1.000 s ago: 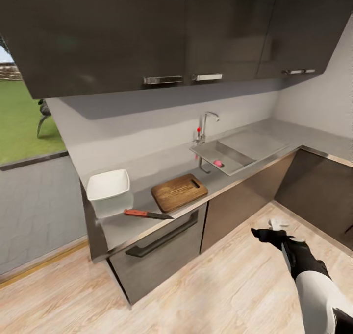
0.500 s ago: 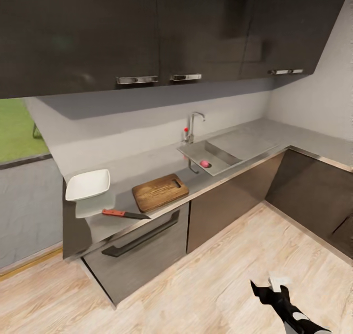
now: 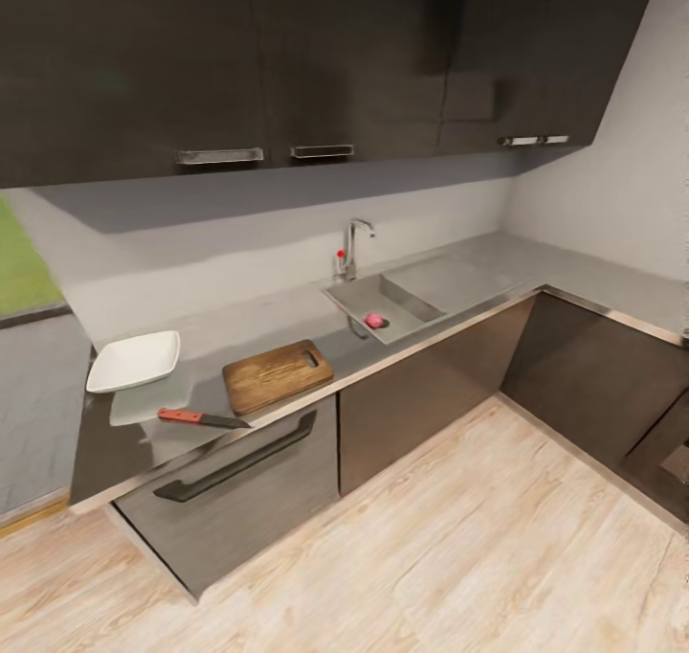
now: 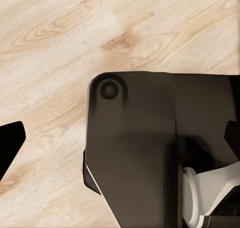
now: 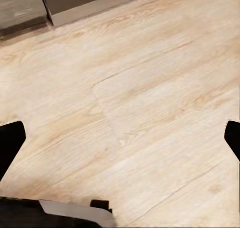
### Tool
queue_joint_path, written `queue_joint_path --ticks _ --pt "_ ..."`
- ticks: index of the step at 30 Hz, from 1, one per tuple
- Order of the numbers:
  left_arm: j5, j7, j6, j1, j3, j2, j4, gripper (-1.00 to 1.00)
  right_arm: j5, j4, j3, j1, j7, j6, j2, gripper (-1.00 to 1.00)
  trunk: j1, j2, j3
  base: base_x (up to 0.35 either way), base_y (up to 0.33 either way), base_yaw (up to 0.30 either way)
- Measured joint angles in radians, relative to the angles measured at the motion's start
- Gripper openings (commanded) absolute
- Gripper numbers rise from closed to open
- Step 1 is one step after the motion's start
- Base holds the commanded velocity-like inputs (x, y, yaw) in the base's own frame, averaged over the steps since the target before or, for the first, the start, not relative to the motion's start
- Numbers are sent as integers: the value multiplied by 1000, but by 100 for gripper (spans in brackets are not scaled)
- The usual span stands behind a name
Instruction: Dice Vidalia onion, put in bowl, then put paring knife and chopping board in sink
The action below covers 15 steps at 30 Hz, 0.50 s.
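The onion point(image 3: 373, 321) sits in the sink point(image 3: 410, 310), well apart from the chopping board point(image 3: 277, 375) on the countertop point(image 3: 498, 270). Beside the board lie the knife point(image 3: 201, 418) and the bowl point(image 3: 134, 360). Both grippers, left point(image 4: 120, 143) and right point(image 5: 120, 140), are spread wide over the floor point(image 5: 150, 87), holding nothing.

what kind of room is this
It looks like a home kitchen, rendered in simulation. A grey countertop runs along the wall over dark cabinet fronts, with a steel sink and chrome tap set into it, and a wooden chopping board lying beside the sink.
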Motion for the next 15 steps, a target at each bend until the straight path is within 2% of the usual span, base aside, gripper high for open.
queue_joint_path --ticks 1,4,6,9,11,14,15 --pt "0 0 0 0 0 0 0 100 0 0 -1 19 0 -22 2 100 0 0 0 0 -317 0" --pt "1 0 0 0 0 0 0 100 4 2 3 114 0 -114 32 100 0 0 0 0 -318 0" --pt "1 1 0 0 0 0 0 100 2 -1 -1 171 -4 -114 52 100 0 0 0 0 -318 0" --pt "1 1 0 0 1 0 0 100 -4 -19 -12 192 -11 -114 54 100 0 0 0 0 -283 0" --pt "2 2 -1 0 1 -1 0 100 -7 -52 -14 196 -25 -88 54 100 0 0 0 0 -176 0" --pt "11 5 -1 0 3 -3 0 100 -10 -159 -14 200 -45 -20 60 100 0 0 0 0 -62 0" --pt "49 20 -3 0 5 -4 -1 100 -15 -262 -14 201 -51 19 78 100 0 0 0 0 -15 0"
